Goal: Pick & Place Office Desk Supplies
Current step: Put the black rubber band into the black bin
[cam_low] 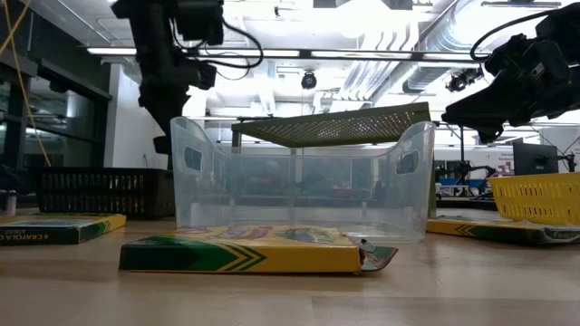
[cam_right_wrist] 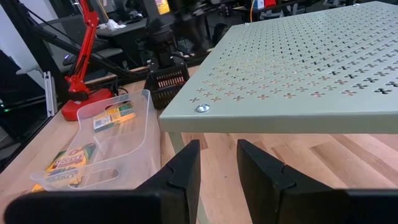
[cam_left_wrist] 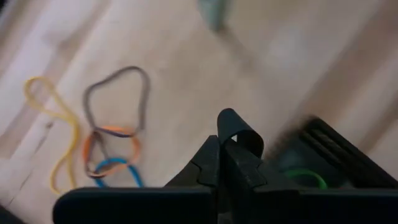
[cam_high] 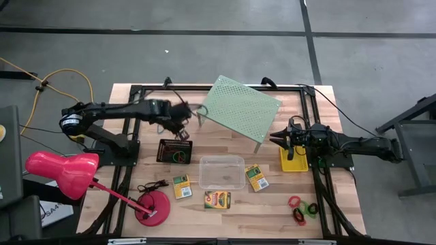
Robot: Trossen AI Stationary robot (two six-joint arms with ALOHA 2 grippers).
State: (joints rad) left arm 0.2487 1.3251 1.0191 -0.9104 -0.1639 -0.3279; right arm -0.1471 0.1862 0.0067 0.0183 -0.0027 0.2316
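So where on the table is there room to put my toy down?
There's bare wood between the green shelf and the clear tub, and along the front edge between the crayon box and the little rings. It's crowded around the black mesh tray, under the left gripper, and by the lamp base.

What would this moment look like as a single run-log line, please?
left gripper: shut on dark rubber band, above black mesh tray | right gripper: open, empty, over yellow basket

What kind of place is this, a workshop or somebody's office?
Probably a robotics lab or workshop, not an office: two dark robot arms are mounted on a wooden table standing on a bare concrete floor, with exposed ceiling ducts and strip lights overhead.
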